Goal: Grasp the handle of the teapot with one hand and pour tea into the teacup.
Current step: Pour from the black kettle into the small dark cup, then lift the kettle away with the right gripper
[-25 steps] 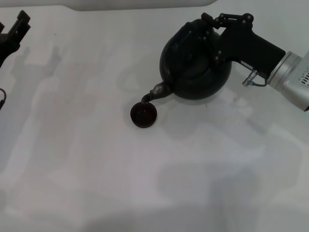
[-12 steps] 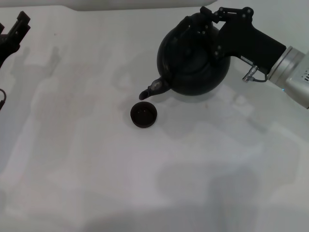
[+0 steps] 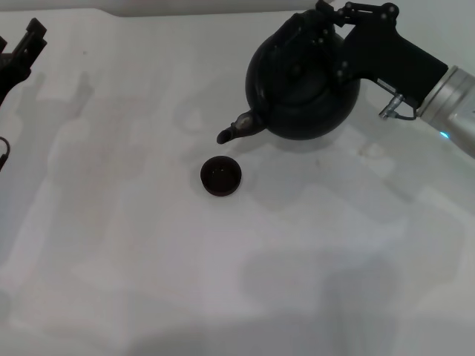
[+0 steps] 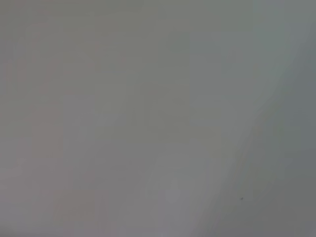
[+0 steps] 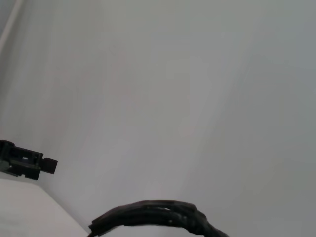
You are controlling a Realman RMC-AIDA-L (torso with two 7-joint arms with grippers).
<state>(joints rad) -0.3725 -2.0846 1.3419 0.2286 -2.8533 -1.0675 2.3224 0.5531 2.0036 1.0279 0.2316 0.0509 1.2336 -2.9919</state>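
Note:
The large matte-black teapot [image 3: 303, 85] hangs in the air at the back right, tilted, with its short spout [image 3: 236, 130] pointing left and down. My right gripper [image 3: 332, 16] is shut on the black arched handle [image 3: 295, 31] at the pot's top; a piece of the ribbed handle also shows in the right wrist view [image 5: 158, 215]. The tiny dark teacup [image 3: 221, 176] stands on the white table [image 3: 148, 282], just below and in front of the spout, apart from it. I see no tea stream. My left gripper [image 3: 22, 52] is parked at the far left edge.
The table is white and bare around the cup. The left wrist view shows only a plain grey surface. The left gripper shows far off in the right wrist view [image 5: 24, 164].
The teapot has risen and moved back, tipping toward level. Its spout has lifted off the cup's rim and now stands clear above it. The left arm has not moved.

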